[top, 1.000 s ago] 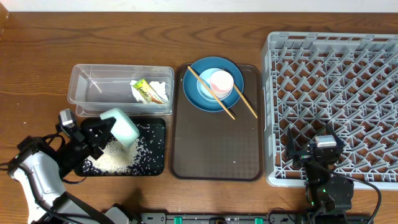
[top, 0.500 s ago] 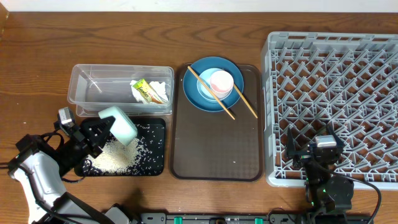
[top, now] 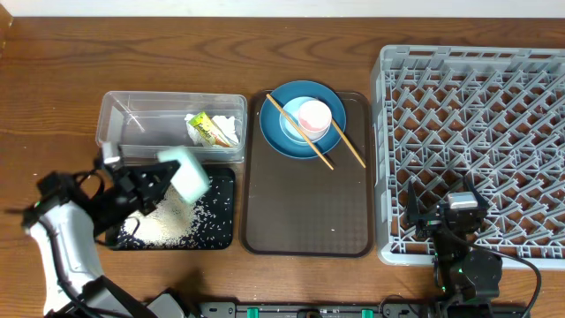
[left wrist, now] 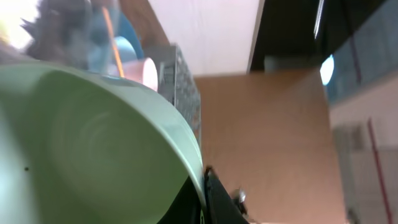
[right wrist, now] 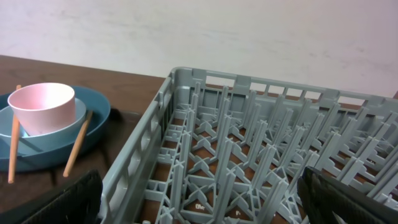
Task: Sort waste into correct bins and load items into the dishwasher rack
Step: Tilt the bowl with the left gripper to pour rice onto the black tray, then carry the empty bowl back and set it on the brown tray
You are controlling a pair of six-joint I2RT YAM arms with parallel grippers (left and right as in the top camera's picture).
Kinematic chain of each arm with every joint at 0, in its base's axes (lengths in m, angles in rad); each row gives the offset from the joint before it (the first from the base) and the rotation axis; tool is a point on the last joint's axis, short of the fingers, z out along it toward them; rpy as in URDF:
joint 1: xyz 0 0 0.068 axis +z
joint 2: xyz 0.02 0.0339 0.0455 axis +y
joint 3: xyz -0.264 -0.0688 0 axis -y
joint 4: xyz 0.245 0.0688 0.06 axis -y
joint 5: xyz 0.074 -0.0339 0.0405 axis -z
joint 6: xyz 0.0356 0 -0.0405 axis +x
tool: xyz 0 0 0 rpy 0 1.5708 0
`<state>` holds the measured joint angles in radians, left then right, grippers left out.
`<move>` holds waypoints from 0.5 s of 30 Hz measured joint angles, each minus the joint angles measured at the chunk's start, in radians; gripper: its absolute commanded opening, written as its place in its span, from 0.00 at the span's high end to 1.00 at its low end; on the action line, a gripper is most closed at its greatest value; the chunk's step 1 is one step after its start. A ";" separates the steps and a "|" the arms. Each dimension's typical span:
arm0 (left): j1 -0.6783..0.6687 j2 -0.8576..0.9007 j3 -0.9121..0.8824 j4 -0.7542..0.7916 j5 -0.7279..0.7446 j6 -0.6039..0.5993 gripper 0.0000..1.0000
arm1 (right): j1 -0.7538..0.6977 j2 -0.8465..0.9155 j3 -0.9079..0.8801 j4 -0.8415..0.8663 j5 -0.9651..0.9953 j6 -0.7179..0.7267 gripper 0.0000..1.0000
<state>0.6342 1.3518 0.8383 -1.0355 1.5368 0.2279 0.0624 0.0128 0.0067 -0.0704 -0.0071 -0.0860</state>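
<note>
While the left pincer (top: pixel 161 183) is clamped on the rim of the pale mint bowl (top: pixel 188 174), the overhead view shows that bowl tipped on its side at the pincer's tip, hanging over the black tray (top: pixel 222 237) directly beneath it, where the rice (top: pixel 163 226) lies scattered. Just beyond the pincer sits the clear tub (top: pixel 119 124) with the snack wrapper (top: pixel 206 130) and tissue (top: pixel 231 124) inside. Farther on, on the brown tray (top: pixel 309 221), the blue plate (top: pixel 274 134) carries the small light-blue bowl (top: pixel 292 126), the pink-white cup (top: pixel 314 115) and 2 chopsticks (top: pixel 341 141). The right pincer (top: pixel 444 194) rests spread wide and empty over the near edge of the dishwasher rack (top: pixel 477 97). From the left wrist, the bowl's pale inside fills the lower left of the frame against 1 dark finger and looks empty of rice. From the right wrist, only the rack's pegs lie between the parted fingers, with the cup and plate off to its left. I judge the rice-dumping step about finished; next the bowl needs carrying across to the rack and seating among the pegs. Print on the wrapper is too small to read.
</note>
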 measured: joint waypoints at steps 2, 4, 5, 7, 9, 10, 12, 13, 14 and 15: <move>-0.067 0.000 0.032 0.001 -0.028 -0.019 0.94 | 0.000 0.000 0.000 0.000 0.000 0.000 0.01; -0.151 0.000 0.064 0.016 -0.076 -0.048 0.94 | 0.000 0.000 0.000 0.000 0.000 0.000 0.01; -0.186 0.000 0.075 0.027 -0.097 -0.063 0.94 | 0.000 0.000 0.000 0.000 0.000 0.000 0.01; -0.282 -0.006 0.091 0.075 -0.153 -0.108 0.94 | 0.000 0.000 0.000 0.000 0.000 0.000 0.01; -0.390 -0.017 0.096 0.128 -0.227 -0.170 0.94 | 0.000 0.000 0.000 0.000 0.000 0.000 0.01; -0.443 -0.023 0.096 0.150 -0.272 -0.202 0.94 | 0.000 0.000 0.000 0.000 0.000 0.000 0.01; -0.560 -0.029 0.097 0.192 -0.385 -0.271 0.94 | 0.000 0.000 0.000 0.000 0.000 0.000 0.01; -0.619 -0.030 0.097 0.209 -0.444 -0.306 0.94 | 0.000 0.000 0.000 0.000 0.000 0.000 0.01; -0.667 -0.030 0.097 0.223 -0.495 -0.331 0.94 | 0.000 0.000 0.000 0.000 0.000 0.000 0.01; -0.749 -0.030 0.097 0.241 -0.586 -0.373 0.94 | 0.000 0.000 0.000 0.000 0.000 0.000 0.01</move>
<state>-0.1146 1.3220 0.9348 -0.7948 0.9512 -0.1448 0.0624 0.0128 0.0067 -0.0704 -0.0071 -0.0864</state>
